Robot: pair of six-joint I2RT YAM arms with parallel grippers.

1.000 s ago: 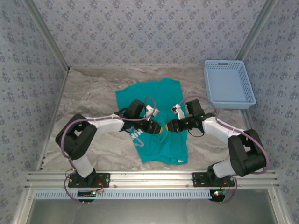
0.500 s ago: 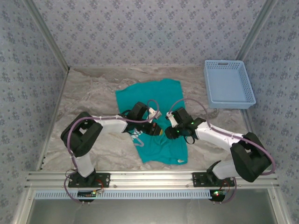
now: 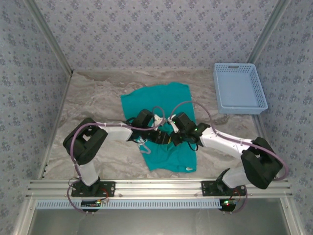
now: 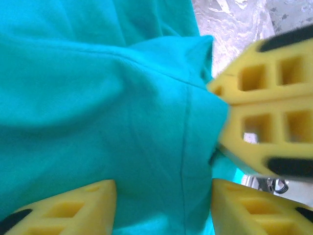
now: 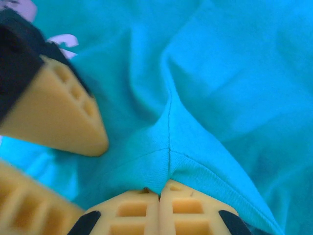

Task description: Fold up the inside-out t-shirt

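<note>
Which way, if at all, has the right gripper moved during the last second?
Yes. In the top view, the right gripper has turned and dipped slightly over the t-shirt, staying beside the left gripper.

1. Both arms reach inward over mid-table, elbows bent outward, wrists nearly meeting.
2. Left gripper [image 4: 164, 198]: fingers spread wide apart.
3. Right gripper [image 5: 159, 196]: fingers pressed together, pinching a fold of the t-shirt [image 5: 234, 73].
4. The two grippers face each other, tips just beside one another.

t-shirt [image 3: 166, 95] middle covered from above, right tool [image 4: 224, 108] blurred, cropped by frame edge
</note>
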